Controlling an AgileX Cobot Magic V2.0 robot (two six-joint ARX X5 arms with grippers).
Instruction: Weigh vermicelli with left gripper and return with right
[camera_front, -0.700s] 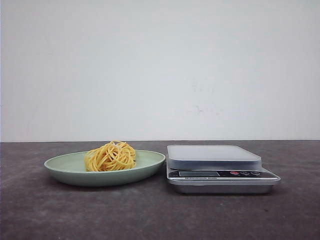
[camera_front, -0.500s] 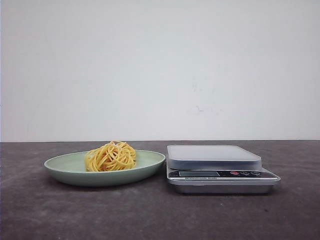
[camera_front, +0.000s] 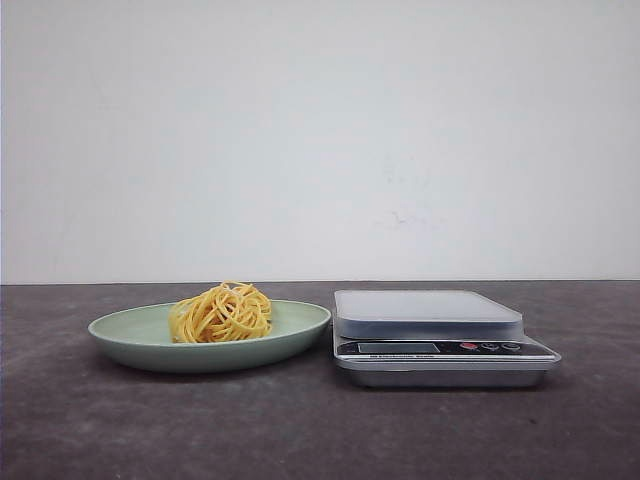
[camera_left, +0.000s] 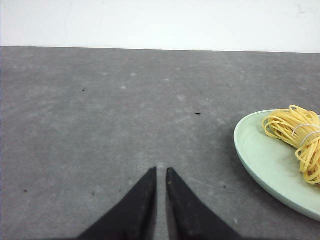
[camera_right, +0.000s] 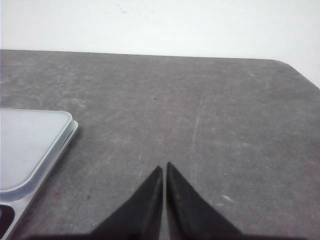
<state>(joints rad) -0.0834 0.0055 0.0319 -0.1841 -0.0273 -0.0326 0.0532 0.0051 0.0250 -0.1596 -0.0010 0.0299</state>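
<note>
The vermicelli (camera_front: 222, 313), a round nest of yellow-orange strands, lies on a pale green plate (camera_front: 130, 336) left of centre in the front view. A silver kitchen scale (camera_front: 430, 315) stands just right of the plate, its platform bare. In the left wrist view the vermicelli (camera_left: 296, 140) and the plate (camera_left: 260, 160) sit off to one side of my left gripper (camera_left: 161, 170), which is shut on nothing over bare table. My right gripper (camera_right: 164, 166) is also shut and holds nothing, with the scale (camera_right: 30, 145) off to its side. Neither gripper appears in the front view.
The dark grey tabletop (camera_front: 320, 430) runs to a white wall behind. Its rounded far corner (camera_right: 287, 64) shows in the right wrist view. The scale's display and buttons (camera_front: 440, 348) face the front.
</note>
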